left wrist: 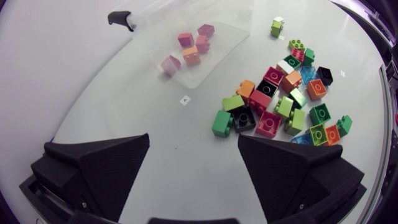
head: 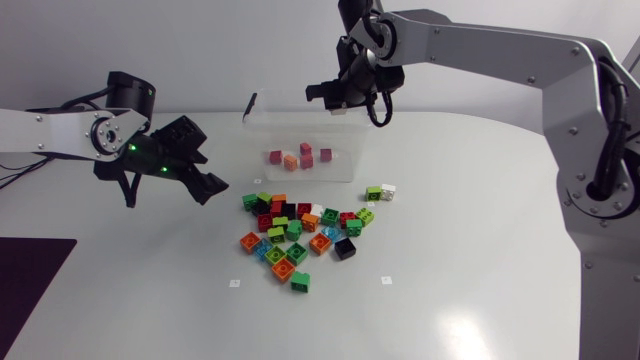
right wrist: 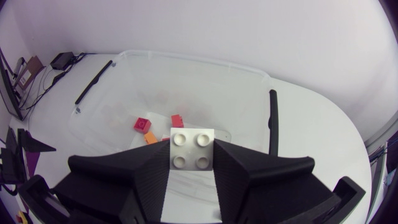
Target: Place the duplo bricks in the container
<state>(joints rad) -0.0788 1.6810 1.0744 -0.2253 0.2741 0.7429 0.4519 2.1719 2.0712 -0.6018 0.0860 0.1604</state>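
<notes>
bricks (head: 305, 156) in container (head: 258, 140), pile (head: 300, 235) in frt; 2 strays (head: 381, 192) right

A white worktop (head: 480, 300) with a rounded far edge carries everything; a small square tag (head: 234, 283) lies flat on the worktop's near half, left of its middle; a second tag (head: 386, 279) lies level with it, right of the middle; a dark rectangular patch (head: 30, 295) covers the worktop's near-left corner, whether lying on it is unclear
</notes>
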